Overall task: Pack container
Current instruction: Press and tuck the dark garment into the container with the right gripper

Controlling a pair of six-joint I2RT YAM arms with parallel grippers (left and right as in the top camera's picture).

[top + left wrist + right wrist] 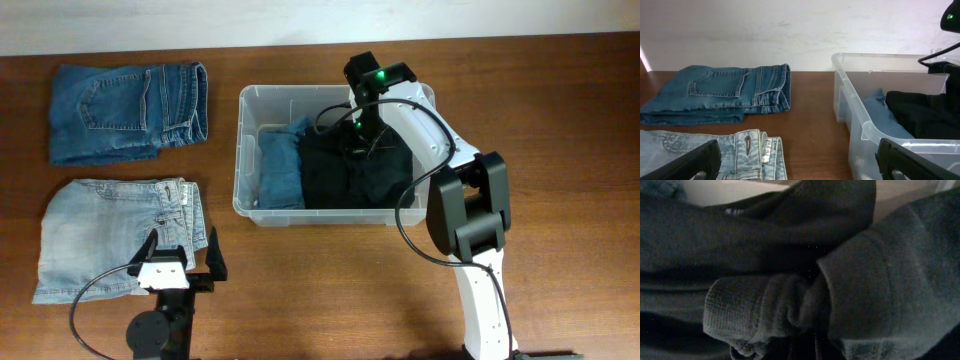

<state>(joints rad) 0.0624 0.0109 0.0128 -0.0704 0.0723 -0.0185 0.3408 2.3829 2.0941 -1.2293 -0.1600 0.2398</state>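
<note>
Pressed almost against the right wrist lens, a black garment (850,280) fills most of the view. Only its folds and one ribbed cuff are readable, and the picture is dim. No finger of the right gripper (362,135) shows there. From overhead the gripper is lowered into the container (240,150), over this garment, but the wrist body covers its tips, so I cannot tell whether it grips the cloth or stands apart.

The left gripper (800,165) is raised near the front edge of the wooden table (300,290). Its two fingers are spread wide and nothing is between them. In its own view only their dark tips enter at the bottom corners.

One container stands at the upper middle of the table, right of the denim. In the left wrist view its right part is cut off. Two pieces lie inside it: a folded blue garment (280,165) on the left, whose kind I cannot make out, and the black garment touching it on the right.

Two pairs of folded jeans lie outside: dark blue jeans (125,110) at the far left and light blue jeans (100,235) nearer. The left gripper covers the near right corner of the light blue jeans from overhead.
</note>
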